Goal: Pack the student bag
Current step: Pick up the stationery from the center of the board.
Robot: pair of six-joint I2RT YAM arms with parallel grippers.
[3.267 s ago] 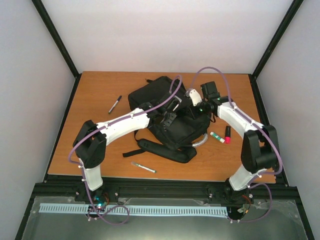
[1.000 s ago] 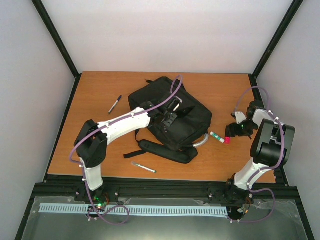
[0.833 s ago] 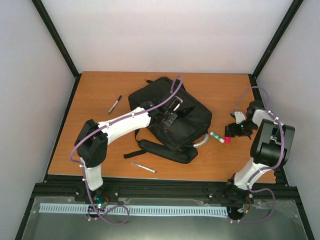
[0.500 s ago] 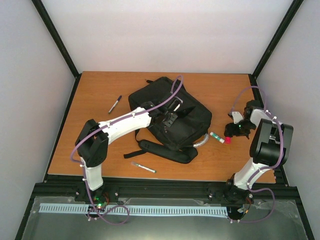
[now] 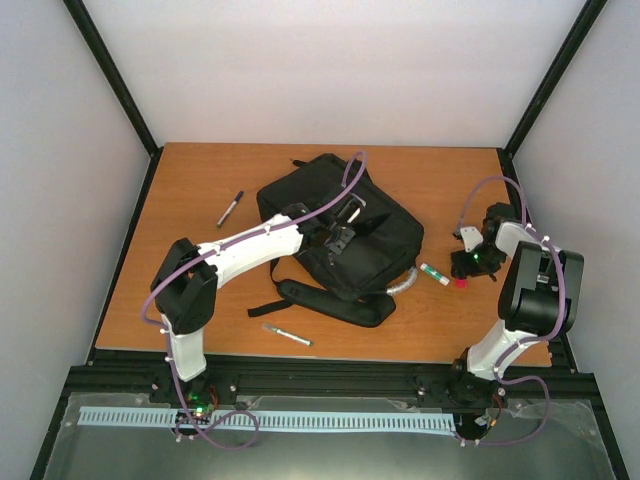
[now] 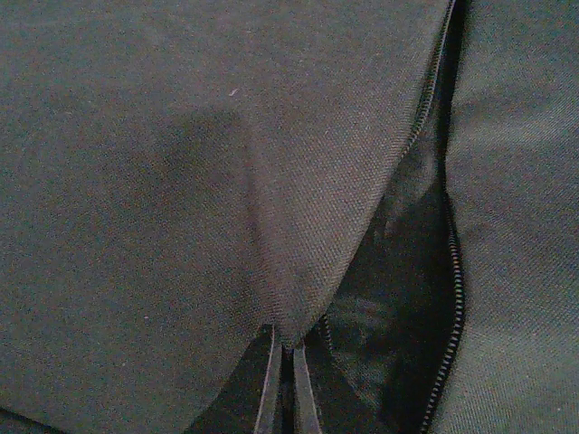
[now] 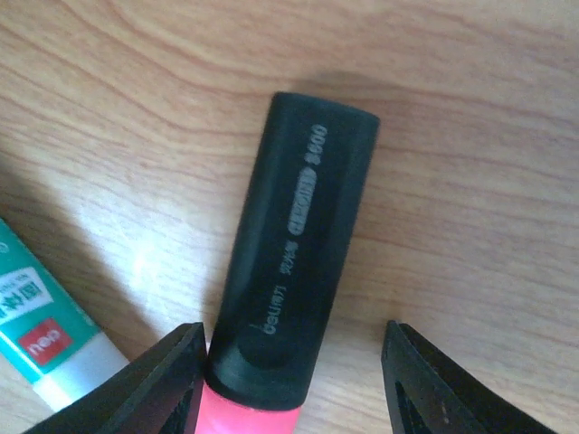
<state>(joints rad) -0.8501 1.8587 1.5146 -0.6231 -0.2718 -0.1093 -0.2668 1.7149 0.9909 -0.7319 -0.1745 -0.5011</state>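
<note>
The student bag (image 5: pixel 340 235), a large black backpack, lies mid-table with a zip pocket gaping. My left gripper (image 5: pixel 341 237) rests on top of it. In the left wrist view this gripper (image 6: pixel 283 384) is shut on a fold of the bag's fabric (image 6: pixel 308 208) beside the open zip (image 6: pixel 452 271). My right gripper (image 5: pixel 466 266) is down at the table on the right. It stands open (image 7: pixel 294 380) astride a pink highlighter with a black cap (image 7: pixel 294 253). The left finger touches the highlighter; the right finger stands apart from it.
A white and green glue stick (image 5: pixel 434 273) lies just left of the highlighter (image 5: pixel 460 283). A black marker (image 5: pixel 230 208) lies at the table's left. A pen (image 5: pixel 287 335) lies near the front edge. The bag's straps (image 5: pixel 325 300) and grey handle (image 5: pixel 402 283) trail toward me.
The right arm has left the bag, swung to the table's right and come down over the highlighter. Its jaws have narrowed slightly. The left gripper has kept its hold on the bag.
</note>
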